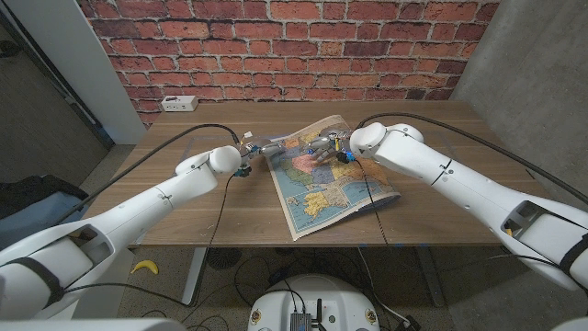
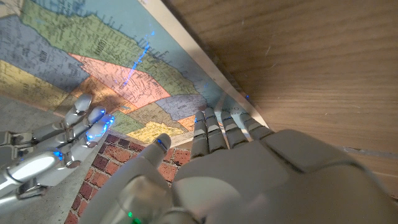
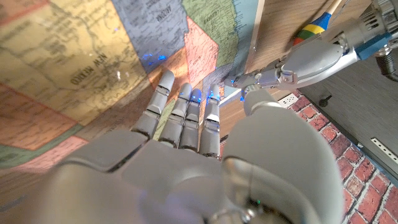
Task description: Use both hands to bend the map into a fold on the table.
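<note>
Map (image 1: 326, 179), a single sheet, lies spread at the middle of the wooden table (image 1: 432, 221), turned askew to its edges. The left hand (image 1: 260, 150) rests open on the map's far left border, not gripping it. The right hand (image 1: 326, 147) holds extended fingers (image 3: 180, 106) over the printed face near the far edge. Bare wood lies on both sides of the sheet.

— Can any print be read on the map (image 3: 74, 68)?
— In the right wrist view one yellow region carries what looks like "NEW MEXICO", printed upside down; the rest of its lettering is too small or blurred.
— Anything elsewhere?
— No other legible text or labels.
</note>
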You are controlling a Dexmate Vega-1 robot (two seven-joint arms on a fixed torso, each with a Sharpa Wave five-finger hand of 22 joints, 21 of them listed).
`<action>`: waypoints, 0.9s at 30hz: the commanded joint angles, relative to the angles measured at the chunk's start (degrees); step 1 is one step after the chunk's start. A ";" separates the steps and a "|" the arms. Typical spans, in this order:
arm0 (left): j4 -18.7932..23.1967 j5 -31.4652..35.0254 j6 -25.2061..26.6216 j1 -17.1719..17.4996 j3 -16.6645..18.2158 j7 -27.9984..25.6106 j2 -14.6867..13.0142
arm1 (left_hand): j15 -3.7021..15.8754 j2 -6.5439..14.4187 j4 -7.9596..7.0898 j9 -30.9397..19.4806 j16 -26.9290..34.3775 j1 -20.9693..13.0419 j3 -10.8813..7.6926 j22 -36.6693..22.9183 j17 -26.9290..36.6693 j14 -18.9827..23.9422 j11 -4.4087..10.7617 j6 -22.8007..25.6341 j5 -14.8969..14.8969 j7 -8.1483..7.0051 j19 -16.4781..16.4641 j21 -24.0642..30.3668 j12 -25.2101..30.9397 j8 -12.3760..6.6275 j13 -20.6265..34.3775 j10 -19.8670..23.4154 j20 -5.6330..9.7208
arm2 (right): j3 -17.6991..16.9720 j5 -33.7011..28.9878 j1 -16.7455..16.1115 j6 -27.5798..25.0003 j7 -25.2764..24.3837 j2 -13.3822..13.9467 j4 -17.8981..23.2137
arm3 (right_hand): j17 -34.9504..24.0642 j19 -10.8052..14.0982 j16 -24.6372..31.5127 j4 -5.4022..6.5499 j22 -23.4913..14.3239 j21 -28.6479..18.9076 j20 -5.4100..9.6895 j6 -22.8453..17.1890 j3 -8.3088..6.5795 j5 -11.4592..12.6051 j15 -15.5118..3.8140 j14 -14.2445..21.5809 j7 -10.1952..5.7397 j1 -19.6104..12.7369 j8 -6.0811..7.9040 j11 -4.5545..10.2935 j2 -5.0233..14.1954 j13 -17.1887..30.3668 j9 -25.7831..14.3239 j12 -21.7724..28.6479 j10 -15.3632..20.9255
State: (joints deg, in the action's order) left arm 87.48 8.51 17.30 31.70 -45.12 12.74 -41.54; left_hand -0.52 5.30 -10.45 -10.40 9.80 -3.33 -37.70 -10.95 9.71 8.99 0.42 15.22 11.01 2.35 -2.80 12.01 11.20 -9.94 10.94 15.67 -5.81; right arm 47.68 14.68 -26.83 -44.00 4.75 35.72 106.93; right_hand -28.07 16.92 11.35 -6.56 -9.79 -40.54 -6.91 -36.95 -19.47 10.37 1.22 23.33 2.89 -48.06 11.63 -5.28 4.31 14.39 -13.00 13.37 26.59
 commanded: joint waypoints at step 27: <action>1.38 1.04 -0.76 -0.04 -0.74 -0.74 -0.72 | 0.45 6.10 0.20 -0.03 0.29 -0.01 -2.74 -0.31 0.14 -0.25 0.16 0.66 0.09 0.23 -1.00 0.58 0.33 -0.68 0.07 0.23 -1.61 | 16.98 -29.46 8.32 -7.67 -6.97 -3.57 -8.73 | 5.20 -8.20 -1.18 0.16 0.05 7.20 5.91 9.54 1.13 0.22 -3.47 -15.30 -4.26 3.02 -1.05 3.10 3.94 -1.24 0.97 -2.59 -10.32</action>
State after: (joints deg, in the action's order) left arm 88.26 9.41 17.41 31.36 -46.27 12.52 -41.94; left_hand -0.43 5.31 -10.43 -10.41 9.96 -3.34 -39.88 -10.95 9.75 8.91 0.51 15.45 11.01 2.57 -2.39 12.02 11.16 -10.21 10.81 15.56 -5.38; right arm 55.74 -3.58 -25.56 -48.65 -5.97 36.38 106.32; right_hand -23.20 9.52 10.29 -6.44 -9.57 -33.83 -1.06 -27.89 -18.88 10.63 -2.13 8.77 -1.23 -45.89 10.56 -2.23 8.71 13.10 -11.97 10.80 16.85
